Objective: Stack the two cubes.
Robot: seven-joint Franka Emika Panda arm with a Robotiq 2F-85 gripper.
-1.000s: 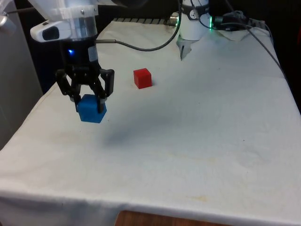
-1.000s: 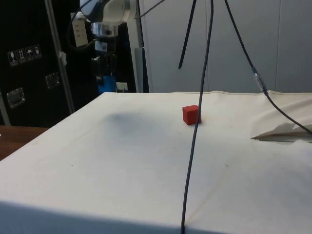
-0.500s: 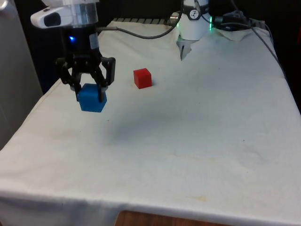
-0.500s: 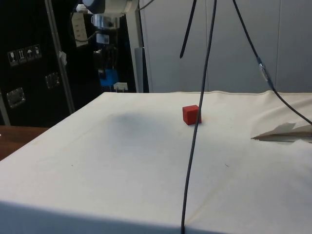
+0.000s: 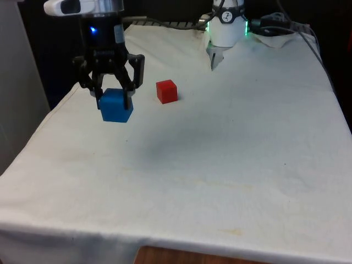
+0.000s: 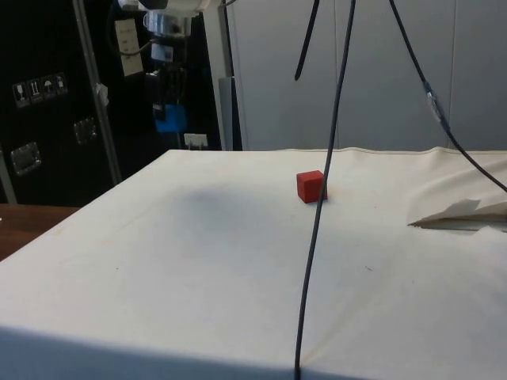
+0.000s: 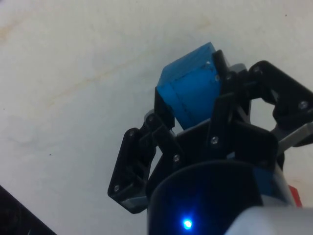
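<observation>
Rising and drifting toward the front view's right since a second ago, black gripper (image 5: 115,98) clamping the blue cube (image 5: 116,105) between both fingers, hanging above the table (image 5: 231,165) near its edge. Sitting on the cloth just beside, toward the far end: red cube (image 5: 166,91).

Blue cube (image 5: 116,105), red cube (image 5: 166,91), white cloth (image 5: 220,154)

No word, brand or number can be read here. The small white labels (image 6: 36,89) on the dark cabinet (image 6: 47,119), upper left in the side view, carry tiny pictograms I cannot make out.
</observation>
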